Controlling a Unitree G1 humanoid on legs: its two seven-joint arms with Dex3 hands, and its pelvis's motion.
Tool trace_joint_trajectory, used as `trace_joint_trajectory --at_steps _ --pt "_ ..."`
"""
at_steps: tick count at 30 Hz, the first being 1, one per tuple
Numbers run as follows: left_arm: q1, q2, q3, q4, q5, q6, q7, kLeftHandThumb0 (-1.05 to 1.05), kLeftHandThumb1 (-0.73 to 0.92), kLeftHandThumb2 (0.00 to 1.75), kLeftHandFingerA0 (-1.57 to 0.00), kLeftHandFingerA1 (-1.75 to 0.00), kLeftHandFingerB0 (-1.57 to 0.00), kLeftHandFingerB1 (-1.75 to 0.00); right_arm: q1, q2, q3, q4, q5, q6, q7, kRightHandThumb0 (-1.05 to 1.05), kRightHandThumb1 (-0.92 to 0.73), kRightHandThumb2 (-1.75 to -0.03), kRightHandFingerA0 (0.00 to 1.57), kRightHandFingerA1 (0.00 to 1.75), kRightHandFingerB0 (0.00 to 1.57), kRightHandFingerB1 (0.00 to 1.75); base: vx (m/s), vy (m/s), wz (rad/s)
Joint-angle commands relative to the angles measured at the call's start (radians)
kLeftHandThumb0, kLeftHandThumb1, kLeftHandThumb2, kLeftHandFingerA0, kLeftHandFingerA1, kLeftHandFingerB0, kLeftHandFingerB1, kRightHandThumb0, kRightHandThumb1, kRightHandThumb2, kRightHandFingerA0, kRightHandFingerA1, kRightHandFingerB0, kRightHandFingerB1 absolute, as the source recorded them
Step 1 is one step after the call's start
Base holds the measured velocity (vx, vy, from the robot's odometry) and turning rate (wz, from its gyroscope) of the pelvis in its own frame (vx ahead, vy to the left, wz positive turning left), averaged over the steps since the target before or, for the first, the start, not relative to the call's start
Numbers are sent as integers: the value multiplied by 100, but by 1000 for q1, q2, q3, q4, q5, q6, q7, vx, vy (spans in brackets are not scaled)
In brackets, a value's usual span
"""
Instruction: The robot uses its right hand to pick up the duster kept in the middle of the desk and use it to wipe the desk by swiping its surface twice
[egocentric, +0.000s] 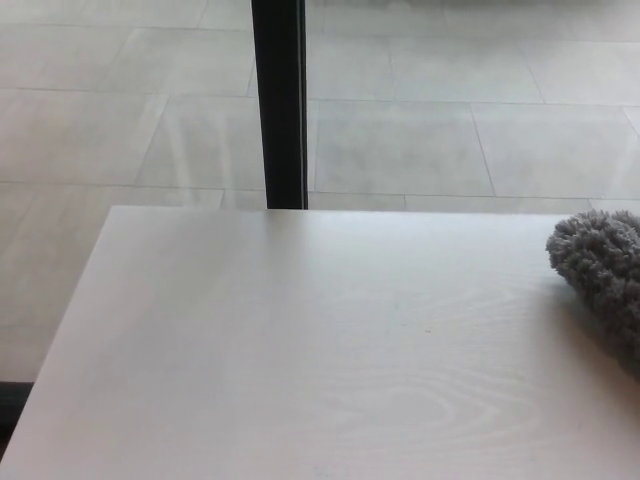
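Desk (300, 380): pale wood-grain top, whitish, with a looping grain figure toward its near middle. Its far edge runs straight across the view; its left edge slants away toward the near left corner. Its right and near sides run out of the picture. Nearly the whole top lies bare.

Duster (600, 275): grey, shaggy, chenille-like pile. It lies on the desk at the far right of the top, just inside the far edge, and is cut off by the picture's right border, so its full shape cannot be told. Nothing touches the part that shows.

Floor (420, 130): large pale grey tiles with thin joints, beyond the desk's far edge and down along its left edge.

Post (279, 100): black, upright, standing behind the desk's far edge, left of the duster and well apart from it.

Hands: neither the left nor the right hand shows, so whether the fingers are spread or closed cannot be told.

Writing: no legible text on any item.
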Motion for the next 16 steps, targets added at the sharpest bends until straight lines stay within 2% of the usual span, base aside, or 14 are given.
trace_joint_trajectory --at_steps 1,2,3,6,7,9,10,11,13,14,15,16 --pt "6 0 -25 0 15 -22 15 -105 27 124 -97 -112 -91 -110 49 152 -460 248 525 -11 43 -104 -74 -117 0 63 0 44 0 0 0" --pt "4 1 -33 0 22 -20 23 -105 30 127 -97 -112 -89 -111 20 140 -504 303 561 -15 45 -105 -75 -115 0 59 0 41 0 0 0" --pt "1 2 -36 5 26 -23 28 -50 87 66 -52 -52 -49 -43 4 137 -530 341 581 -24 44 -104 -76 -111 0 60 0 42 0 0 0" --pt "-6 11 -29 20 18 -8 31 -50 88 66 -53 -53 -49 -43 -9 132 -556 456 588 -81 57 -104 -75 -113 0 58 0 41 0 0 0" --pt "-1 17 -32 21 22 -5 35 -50 89 66 -55 -52 -46 -42 -11 148 -581 494 613 -91 70 -101 -69 -113 0 65 0 48 0 0 0" --pt "5 19 -34 14 22 -3 31 -51 89 66 -51 -53 -45 -43 -24 151 -624 554 652 -79 93 -99 -70 -113 0 65 0 48 0 0 0" --pt "4 21 -33 16 21 2 34 -50 89 66 -54 -57 -47 -45 -27 151 -633 574 656 -54 96 -105 -78 -123 3 83 1 49 0 0 0" --pt "3 24 -32 18 19 11 38 -50 90 66 -52 -57 -45 -45 -32 150 -648 614 665 -7 100 -104 -77 -122 36 97 0 54 0 0 0" --pt "2 28 -31 18 18 14 36 -50 90 66 -52 -57 -45 -45 -39 146 -657 638 665 2 107 -104 -77 -122 36 97 0 54 0 0 0" --pt "0 31 -32 23 20 22 42 -51 89 66 -52 -56 -46 -45 -27 157 -659 638 673 57 152 -105 -92 -73 27 125 0 103 0 0 0" --pt "-1 31 -33 23 20 22 42 -51 89 66 -52 -56 -46 -45 -28 156 -662 643 672 55 155 -105 -92 -73 27 125 0 103 0 0 0" --pt "-3 31 -34 25 21 26 48 -53 89 66 -52 -55 -46 -45 -23 161 -660 647 670 72 182 -105 -92 -68 24 115 2 95 0 0 0"
